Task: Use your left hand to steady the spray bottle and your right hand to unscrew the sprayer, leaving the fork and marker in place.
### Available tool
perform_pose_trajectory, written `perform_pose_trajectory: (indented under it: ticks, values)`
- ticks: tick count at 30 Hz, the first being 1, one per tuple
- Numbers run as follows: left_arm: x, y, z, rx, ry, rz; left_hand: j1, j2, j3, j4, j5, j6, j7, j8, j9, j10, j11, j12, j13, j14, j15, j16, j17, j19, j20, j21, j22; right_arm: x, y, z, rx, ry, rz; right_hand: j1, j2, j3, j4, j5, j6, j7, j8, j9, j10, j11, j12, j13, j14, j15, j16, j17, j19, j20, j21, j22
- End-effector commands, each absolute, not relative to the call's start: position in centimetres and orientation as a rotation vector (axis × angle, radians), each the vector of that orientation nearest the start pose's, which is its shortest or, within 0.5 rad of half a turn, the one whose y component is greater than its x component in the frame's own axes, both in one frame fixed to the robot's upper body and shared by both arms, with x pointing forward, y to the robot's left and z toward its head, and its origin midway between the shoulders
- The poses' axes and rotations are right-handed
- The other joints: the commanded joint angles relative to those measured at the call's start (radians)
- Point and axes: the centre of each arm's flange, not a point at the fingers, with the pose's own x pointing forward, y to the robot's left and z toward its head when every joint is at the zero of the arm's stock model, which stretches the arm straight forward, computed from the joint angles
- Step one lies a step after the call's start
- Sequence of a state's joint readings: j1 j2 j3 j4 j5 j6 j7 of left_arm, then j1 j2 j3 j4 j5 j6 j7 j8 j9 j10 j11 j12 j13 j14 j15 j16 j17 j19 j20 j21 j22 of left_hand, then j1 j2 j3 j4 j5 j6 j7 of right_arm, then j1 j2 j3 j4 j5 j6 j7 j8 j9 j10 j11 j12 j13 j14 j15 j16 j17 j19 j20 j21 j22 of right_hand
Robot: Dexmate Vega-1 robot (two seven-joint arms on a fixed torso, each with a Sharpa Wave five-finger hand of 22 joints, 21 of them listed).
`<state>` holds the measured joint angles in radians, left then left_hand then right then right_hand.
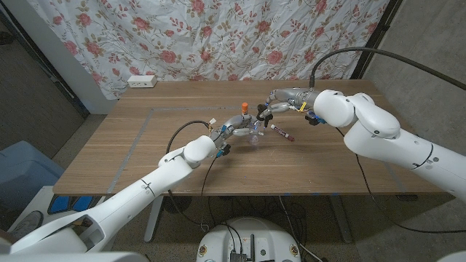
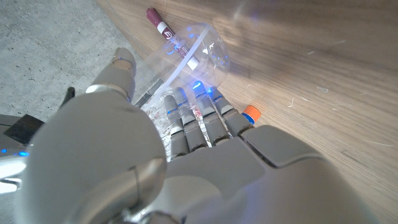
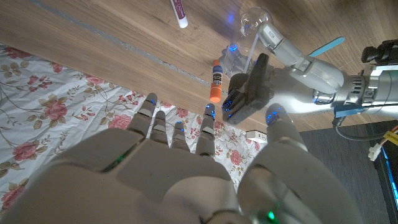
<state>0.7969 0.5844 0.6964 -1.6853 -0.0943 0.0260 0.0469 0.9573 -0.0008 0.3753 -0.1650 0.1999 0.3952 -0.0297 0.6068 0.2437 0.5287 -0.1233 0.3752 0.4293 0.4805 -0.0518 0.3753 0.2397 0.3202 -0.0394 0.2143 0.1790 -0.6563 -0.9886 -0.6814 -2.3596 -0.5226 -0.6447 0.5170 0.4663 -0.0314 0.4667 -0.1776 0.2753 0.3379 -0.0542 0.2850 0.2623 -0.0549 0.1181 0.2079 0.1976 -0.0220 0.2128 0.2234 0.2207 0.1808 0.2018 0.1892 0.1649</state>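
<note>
Soft, even room light falls from above, leaving only faint shadows on the table. The head view is sharp but bends at its corners. Both wrist views blur up close; blue lights glow on the fingertips, and glare streaks the clear bottle.

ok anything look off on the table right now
No: the left hand grips the bottle, and it is standing upright. No spill or damage shows, and the marker lies flat on the table beside it.
</note>
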Motion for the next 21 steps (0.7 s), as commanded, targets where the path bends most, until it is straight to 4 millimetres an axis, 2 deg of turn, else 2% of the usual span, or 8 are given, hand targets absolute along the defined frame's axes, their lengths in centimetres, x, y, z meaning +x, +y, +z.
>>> perform_pose_trajectory:
  ticks: [1, 21]
  values:
    - [59.64, 10.56, -4.09, 0.68, -0.586, -0.451, 0.011, 0.045, -0.001, 0.004, 0.007, 0.03, 0.025, 0.006, 0.003, 0.024, -0.012, -0.002, 0.003, 0.001, -0.093, -0.004, -0.001, 0.004, -0.035, -0.002, 0.002, 48.13, -15.74, 7.27, -1.551, -0.479, 0.197, 0.036, 0.001, 0.014, -0.004, 0.011, 0.019, -0.021, 0.015, 0.004, 0.018, 0.0, 0.009, 0.003, 0.013, 0.0, 0.008, 0.004, 0.015, 0.004, 0.008, 0.003]
    - [59.87, 10.6, -4.03, 0.681, -0.583, -0.456, 0.006, 0.051, -0.003, 0.003, 0.007, 0.029, 0.023, 0.009, -0.001, 0.027, -0.013, -0.006, 0.006, 0.005, -0.094, -0.007, -0.005, 0.004, -0.035, -0.003, 0.002, 48.61, -16.46, 7.73, -1.509, -0.487, 0.252, 0.131, 0.013, 0.044, -0.009, 0.014, 0.044, -0.074, 0.037, 0.011, 0.033, -0.013, 0.005, 0.002, 0.028, -0.012, 0.009, 0.002, 0.048, 0.004, 0.007, 0.002]
